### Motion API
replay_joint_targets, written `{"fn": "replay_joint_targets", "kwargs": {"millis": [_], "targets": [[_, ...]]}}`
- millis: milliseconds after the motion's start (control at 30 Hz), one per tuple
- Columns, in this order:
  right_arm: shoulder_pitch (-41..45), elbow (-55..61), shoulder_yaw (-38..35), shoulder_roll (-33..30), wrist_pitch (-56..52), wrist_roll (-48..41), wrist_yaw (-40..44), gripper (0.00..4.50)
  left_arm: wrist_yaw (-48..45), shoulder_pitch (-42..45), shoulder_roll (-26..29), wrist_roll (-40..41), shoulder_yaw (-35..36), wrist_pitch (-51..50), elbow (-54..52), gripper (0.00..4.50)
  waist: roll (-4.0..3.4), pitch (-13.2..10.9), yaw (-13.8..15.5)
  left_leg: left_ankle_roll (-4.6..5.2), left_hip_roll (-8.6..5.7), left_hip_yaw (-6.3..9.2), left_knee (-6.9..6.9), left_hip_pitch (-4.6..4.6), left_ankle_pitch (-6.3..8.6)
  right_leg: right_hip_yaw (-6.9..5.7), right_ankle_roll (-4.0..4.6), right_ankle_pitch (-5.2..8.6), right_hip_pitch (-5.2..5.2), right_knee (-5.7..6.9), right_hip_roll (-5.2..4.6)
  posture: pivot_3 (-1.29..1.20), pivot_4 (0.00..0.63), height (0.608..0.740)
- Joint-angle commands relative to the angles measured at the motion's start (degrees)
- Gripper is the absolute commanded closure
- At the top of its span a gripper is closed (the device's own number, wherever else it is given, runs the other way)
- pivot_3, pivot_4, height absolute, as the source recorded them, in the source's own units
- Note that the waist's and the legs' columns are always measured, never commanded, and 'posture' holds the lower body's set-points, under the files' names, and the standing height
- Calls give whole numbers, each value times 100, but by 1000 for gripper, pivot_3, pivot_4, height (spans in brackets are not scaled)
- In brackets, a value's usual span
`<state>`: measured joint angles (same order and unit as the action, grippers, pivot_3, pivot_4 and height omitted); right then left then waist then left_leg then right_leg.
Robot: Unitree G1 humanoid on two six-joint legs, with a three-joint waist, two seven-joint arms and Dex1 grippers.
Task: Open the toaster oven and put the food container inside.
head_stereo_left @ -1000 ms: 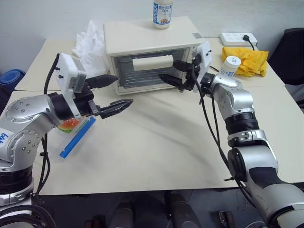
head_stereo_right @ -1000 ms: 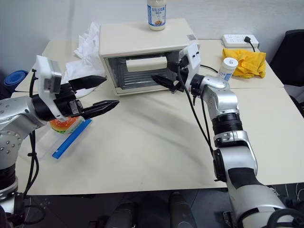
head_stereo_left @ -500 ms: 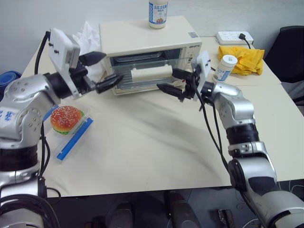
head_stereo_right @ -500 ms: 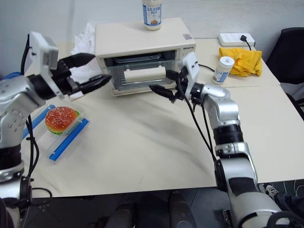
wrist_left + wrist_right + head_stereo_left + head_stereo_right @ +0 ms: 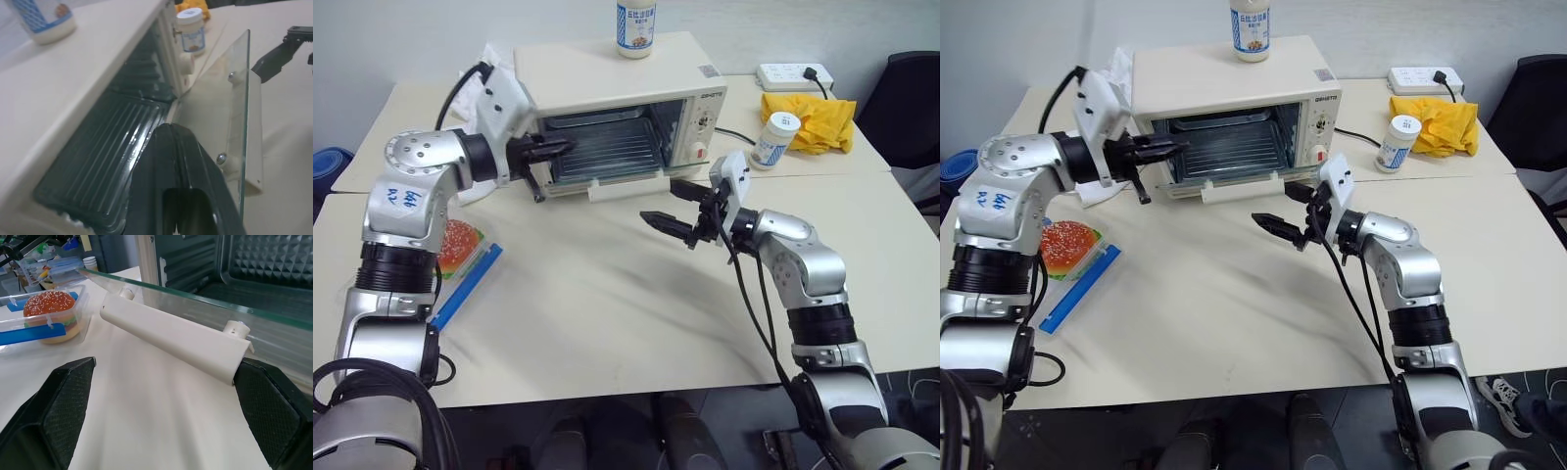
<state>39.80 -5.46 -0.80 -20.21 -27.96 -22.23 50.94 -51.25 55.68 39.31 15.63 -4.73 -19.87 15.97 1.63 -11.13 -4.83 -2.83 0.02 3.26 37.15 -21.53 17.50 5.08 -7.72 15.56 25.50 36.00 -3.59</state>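
Cream-white boxy toaster oven (image 5: 607, 88) door down; left end effector (image 5: 560, 147) closed, empty; right end effector (image 5: 677, 204) wide, empty.

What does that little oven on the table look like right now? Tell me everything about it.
The toaster oven is a cream-white box standing at the back of the table. Its glass door hangs open, lowered forward, with a cream bar handle along its front edge. Inside are dark ribbed walls and a wire rack. Knobs sit on its right panel. A white bottle stands on top. The shut left pincer is at its opening.
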Motion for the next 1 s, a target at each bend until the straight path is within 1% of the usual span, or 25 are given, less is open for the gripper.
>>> {"fn": "replay_joint_targets", "kwargs": {"millis": [33, 133, 233, 367, 433, 500, 567, 633, 700, 833, 900, 1000], "targets": [[-94, 632, -146, -10, -121, -310, -105, 0, -131, 88, -77, -280, -124, 232, 76, 4450, 0, 0, -1, 0, 0, 0, 0, 0, 0, 0, 0, 0, 0, 2, 0, 0, 150, 740], [-258, 917, -221, -41, -268, -402, -266, 0, -320, -43, -121, -492, -329, 365, 80, 4450, 0, 0, 1, 1, 0, 2, 1, 0, 0, 0, 0, 0, 0, 4, 1, 0, 150, 740], [-652, 1437, -353, -251, -508, -487, -382, 0, -405, -153, -181, -576, -392, 385, 15, 4450, 0, 0, 48, 1, 0, 3, -1, 0, 0, -1, 0, 0, 0, 2, 0, 0, 150, 740], [-1800, 2520, -861, -1096, -999, -846, -231, 0, -407, -309, -265, -643, -363, 348, -58, 4450, 0, 0, 186, 7, -2, 3, 4, -9, 4, -3, 0, 0, 0, -5, -3, 0, 150, 740], [-2115, 2850, -1049, -1362, -1215, -1121, -192, 0, -437, -378, -258, -682, -364, 339, -80, 4450, 0, 0, 242, 8, -6, 3, 12, -12, 4, -3, -2, -1, -2, -5, -6, 0, 150, 740], [-2538, 3340, -1397, -1761, -1464, -1585, 35, 0, -433, -508, -276, -739, -405, 300, -120, 4450, 1, 0, 274, 9, -7, 0, 28, -11, 5, 0, -5, -2, -4, -8, -4, 0, 150, 740], [-2772, 3665, -1660, -2030, -1632, -1966, 145, 0, -428, -615, -304, -803, -464, 266, -157, 4450, 0, 0, 308, 11, -8, 1, 30, -2, 3, 2, -5, -2, -8, -8, -1, 0, 150, 740], [-2786, 3832, -1868, -2191, -1812, -2369, 93, 0, -340, -688, -342, -1027, -617, 334, -143, 4450, 1, 0, 298, 13, -5, 1, 30, 15, 2, 2, -4, -2, -24, -6, 4, 0, 150, 740], [-2694, 4047, -2035, -2243, -1977, -2841, -84, 0, -127, -737, -493, -1234, -751, 252, -149, 4450, 1, 0, 314, 14, -4, 3, 30, 36, 2, 1, -4, -2, -48, -8, 6, 0, 150, 740], [-2459, 4318, -2157, -2189, -2144, -3585, -617, 0, 105, -813, -693, -1613, -981, 243, -183, 4450, 2, 0, 332, 15, -6, 15, 35, 28, 1, -2, -4, -2, -54, -15, 5, 0, 150, 740], [-2406, 4378, -2140, -2256, -2146, -3742, -771, 0, 109, -872, -723, -1724, -1074, 258, -246, 4450, 2, 0, 325, 15, -7, 15, 30, 28, 1, -2, -4, -2, -54, -18, 4, 0, 150, 740], [-2338, 4337, -2077, -2413, -2095, -3769, -840, 0, 80, -957, -720, -1693, -992, 43, -458, 4450, 2, -1, 334, 15, -6, 15, 25, 27, 1, -2, -4, -2, -51, -20, 4, 0, 150, 740]]}}
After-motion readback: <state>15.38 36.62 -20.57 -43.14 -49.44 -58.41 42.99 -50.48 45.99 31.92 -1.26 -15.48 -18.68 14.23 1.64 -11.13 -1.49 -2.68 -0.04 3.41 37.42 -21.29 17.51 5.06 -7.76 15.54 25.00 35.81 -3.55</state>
